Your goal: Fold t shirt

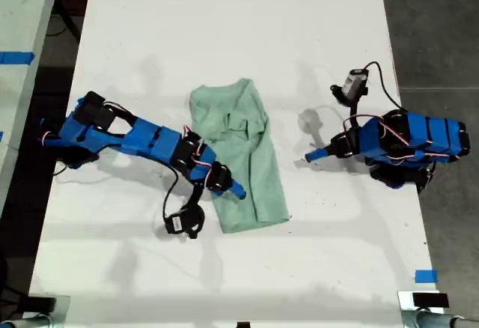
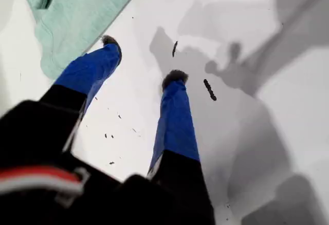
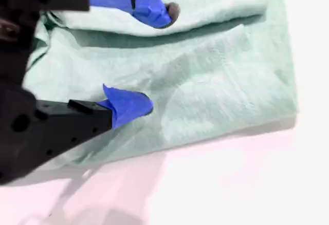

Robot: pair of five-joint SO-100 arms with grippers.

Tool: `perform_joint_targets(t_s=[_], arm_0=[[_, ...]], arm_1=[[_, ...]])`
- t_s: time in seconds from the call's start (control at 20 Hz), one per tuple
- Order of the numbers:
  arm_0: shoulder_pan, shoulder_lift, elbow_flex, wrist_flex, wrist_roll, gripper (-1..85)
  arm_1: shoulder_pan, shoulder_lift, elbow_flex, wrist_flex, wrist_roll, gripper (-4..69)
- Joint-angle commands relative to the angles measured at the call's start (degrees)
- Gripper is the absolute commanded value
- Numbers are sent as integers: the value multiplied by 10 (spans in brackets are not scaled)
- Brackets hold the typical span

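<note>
- Overhead, in the exterior view, the t shirt (image 1: 241,152) lies mid-table (image 1: 224,28), limp and light.
- First wrist view: my first gripper (image 2: 141,60) gapes over bare table beside the cloth, holding nothing.
- Second wrist view: my second gripper (image 3: 159,60) is spread over the folds, unclenched; pinch a doubled edge.

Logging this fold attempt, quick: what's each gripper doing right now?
My first gripper: open, empty, over bare table.
My second gripper: open, over the t shirt, gripping nothing.
</note>
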Motion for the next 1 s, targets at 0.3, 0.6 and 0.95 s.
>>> perform_joint_targets(t_s=[0.3,0.6,0.95], arm_0=[[4,519,527,-40,-62,202],[-76,790,896,-176,-35,196],[-164,1100,1084,-84,-10,184]], arm_1=[[-4,12,-14,4,5,196],[-4,12,-12,4,8,196],[3,12,-15,4,11,195]])
